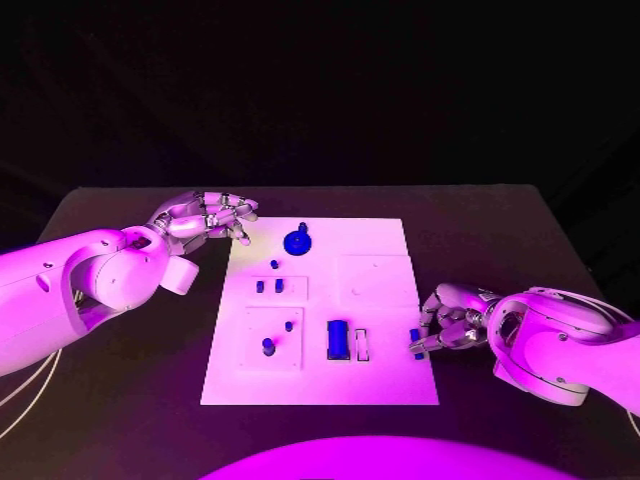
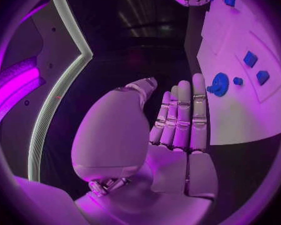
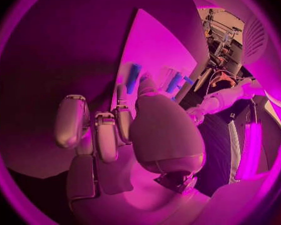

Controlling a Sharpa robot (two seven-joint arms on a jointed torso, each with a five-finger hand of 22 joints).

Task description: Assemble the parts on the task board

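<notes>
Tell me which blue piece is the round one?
The disc at the board's far edge, nearest the left hand; the other blue pieces are small blocks or bars.

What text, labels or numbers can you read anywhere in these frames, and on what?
None readable.
Task board: plain white, no print or markings legible.
Blue parts, e.g. the round one and the long block: no lettering visible.
Left hand and right hand: no label or brand readable.
Table: no signs.

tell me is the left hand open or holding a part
Open. The left hand has its fingers straight and side by side with nothing in them, beside the task board; the head view shows it off the board's far left corner.
</notes>
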